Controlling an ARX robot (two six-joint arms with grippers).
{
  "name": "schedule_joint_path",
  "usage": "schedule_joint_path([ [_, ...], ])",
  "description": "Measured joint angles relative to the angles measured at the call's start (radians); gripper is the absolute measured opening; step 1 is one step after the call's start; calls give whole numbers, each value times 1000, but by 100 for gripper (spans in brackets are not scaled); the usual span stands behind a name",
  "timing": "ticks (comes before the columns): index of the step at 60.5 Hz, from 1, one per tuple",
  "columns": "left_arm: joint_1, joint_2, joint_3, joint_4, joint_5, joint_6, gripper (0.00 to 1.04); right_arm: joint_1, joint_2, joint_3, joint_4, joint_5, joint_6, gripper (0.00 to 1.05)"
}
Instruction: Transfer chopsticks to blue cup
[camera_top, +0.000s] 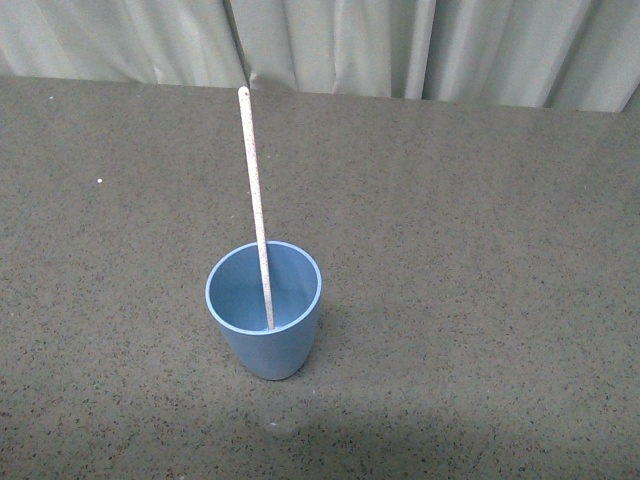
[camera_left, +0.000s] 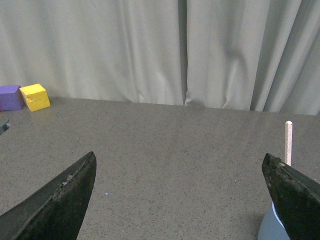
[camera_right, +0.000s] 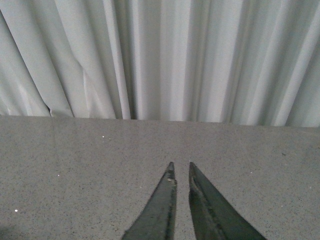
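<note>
While the left gripper (camera_left: 180, 172) was spread wide, its two dark fingers (camera_left: 60, 200) sat at the lower left and lower right corners of the left wrist view with nothing between them but bare tabletop. At the lower right of that view, partly behind the right-hand finger, a sliver of the blue cup (camera_left: 270, 227) showed, and the top end of the chopstick (camera_left: 288, 142) rose just above it. Farther back, at the left edge of the same view, a yellow block (camera_left: 35, 96) and a purple block (camera_left: 10, 97) sat side by side on the table, touching or nearly so, just before the pale curtain (camera_left: 150, 50).

In the right wrist view, the right gripper (camera_right: 181, 172) was nearly closed, its two dark pointed fingers (camera_right: 160, 210) rising from the bottom centre with only a thin gap between the tips, and it gripped nothing. Beyond it lay speckled grey tabletop (camera_right: 75, 160) and pleated curtain.

In the front view, neither arm was visible. The blue cup (camera_top: 264, 310) stood upright just left of centre on the grey table. The chopstick (camera_top: 254, 190) stood inside it, its lower end resting on the cup's floor, and it leaned against the far rim, rising towards the upper left of the frame, well above the cup. Curtain ran along the top edge.
</note>
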Motion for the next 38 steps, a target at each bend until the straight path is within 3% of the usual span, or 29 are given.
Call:
schedule_joint_path([
  [7,0,0,0,0,0,0,98,0,-1,0,0,0,0,47],
  [16,0,0,0,0,0,0,98,0,-1,0,0,0,0,70],
  [24,0,0,0,0,0,0,98,0,-1,0,0,0,2,97],
  [38,0,0,0,0,0,0,98,0,-1,0,0,0,1,95],
])
